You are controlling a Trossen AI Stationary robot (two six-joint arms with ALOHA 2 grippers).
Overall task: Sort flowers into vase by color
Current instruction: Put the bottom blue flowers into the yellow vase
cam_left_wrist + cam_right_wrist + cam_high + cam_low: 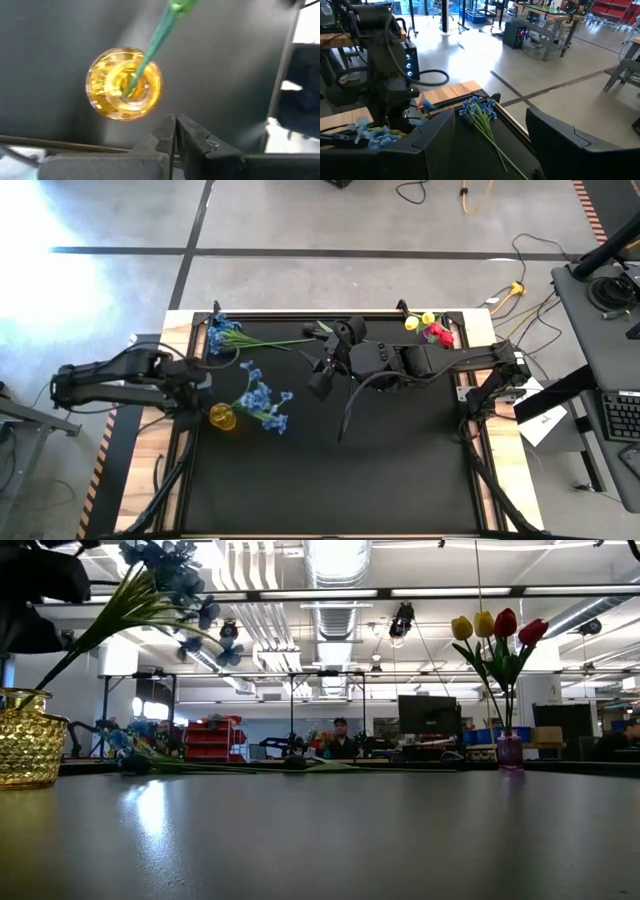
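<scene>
A yellow glass vase (222, 418) (124, 84) (25, 735) stands at the table's left and holds a blue flower bunch (265, 402) (165, 570), whose green stem (150, 45) sticks into the vase mouth. My left gripper (203, 383) (175, 122) hovers shut just above and beside this vase. A second blue bunch (225, 332) (480, 112) lies flat near the far-left corner. My right gripper (327, 360) (490, 135) is open and raised near that bunch's stem end. A small purple vase (436, 335) (510, 750) at the far right holds yellow and red tulips (495, 630).
The table has a black mat (330, 470) with a wooden border (150, 450). A raised frame runs along the far edge (300, 313). Both vases stand toward the table's far half. The mat's near half is bare. Cables (520, 280) and a desk (610, 290) lie beyond the table's right.
</scene>
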